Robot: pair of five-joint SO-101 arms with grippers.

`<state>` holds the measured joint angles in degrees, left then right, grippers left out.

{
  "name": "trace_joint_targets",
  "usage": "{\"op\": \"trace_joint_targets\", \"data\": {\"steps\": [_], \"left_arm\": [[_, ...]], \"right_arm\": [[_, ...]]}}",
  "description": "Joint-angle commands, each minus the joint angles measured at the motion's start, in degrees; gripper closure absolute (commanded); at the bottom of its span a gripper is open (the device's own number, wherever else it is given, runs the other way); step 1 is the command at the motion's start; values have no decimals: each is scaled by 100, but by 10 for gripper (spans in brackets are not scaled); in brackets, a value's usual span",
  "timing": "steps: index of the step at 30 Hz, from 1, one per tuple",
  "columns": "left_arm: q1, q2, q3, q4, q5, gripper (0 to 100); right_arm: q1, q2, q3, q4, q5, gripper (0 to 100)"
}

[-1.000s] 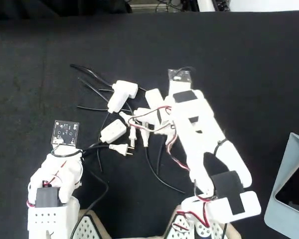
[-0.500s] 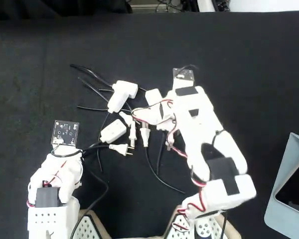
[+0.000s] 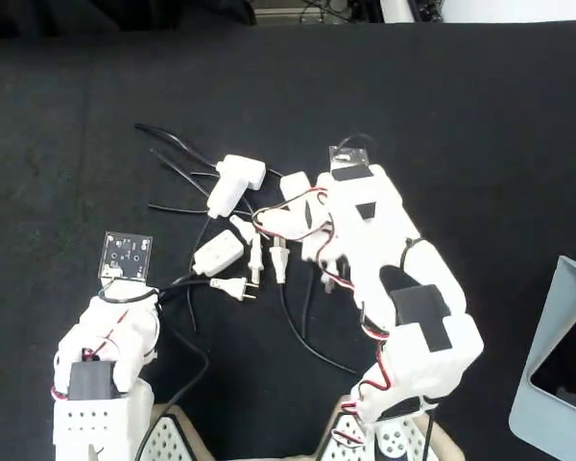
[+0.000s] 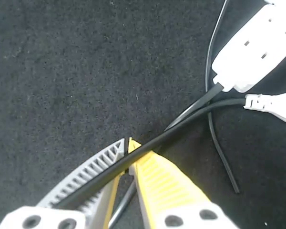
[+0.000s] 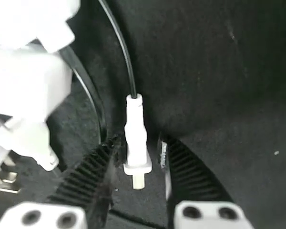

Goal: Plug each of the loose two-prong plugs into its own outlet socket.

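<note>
**Plugs loose at mid-table, one framed by the right end effector**

A black cloth-covered table (image 3: pixel 499 115) carries a tangle of white sockets, white plugs and thin black cables near its middle. The white right arm (image 3: pixel 403 288) stretches from the near edge to that tangle. The white left arm (image 3: pixel 106 355) sits folded at the near left corner.

A long white outlet socket block (image 3: pixel 235 182) lies at the far side of the tangle. A smaller white outlet socket (image 3: pixel 218 254) lies nearer the left arm, and the left wrist view shows its slotted face.

Three white two-prong plugs lie loose just beside it: one with its prongs pointing right (image 3: pixel 232 286) and two side by side (image 3: pixel 266 255).

The right end effector (image 5: pixel 137 142) has its black fingers spread either side of a slim white plug (image 5: pixel 136 152) lying on the cloth, with a narrow gap on each side.

The left end effector (image 4: pixel 126 143) has its grey and yellow fingers pressed together at the tips, with a thin black cable (image 4: pixel 190 119) lying across them.
</note>
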<state>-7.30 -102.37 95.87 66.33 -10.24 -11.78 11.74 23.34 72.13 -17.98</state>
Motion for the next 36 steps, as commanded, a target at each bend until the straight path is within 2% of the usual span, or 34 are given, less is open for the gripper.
{"op": "trace_joint_targets", "data": {"steps": [1,6,10,11,17,27,31,36], "left_arm": [[-57,-9,-66,-62,0,970],[-57,-9,-66,-62,0,970],[-57,-9,-66,-62,0,970],[-57,-9,-66,-62,0,970],[-48,-9,31,-105,0,970],[-48,-9,-259,-396,0,970],[-22,-9,-462,-853,35,970],[-4,-9,-936,-1582,53,970]], "right_arm": [[62,-13,-268,105,-79,878],[53,-13,-268,105,-70,880],[53,-57,-277,97,-26,987],[53,-66,-303,141,-26,987],[62,-180,-945,1275,158,987],[44,-2712,-1112,2312,176,987],[44,-3618,-1024,2303,193,987],[35,-4180,-453,1732,791,987]]}}
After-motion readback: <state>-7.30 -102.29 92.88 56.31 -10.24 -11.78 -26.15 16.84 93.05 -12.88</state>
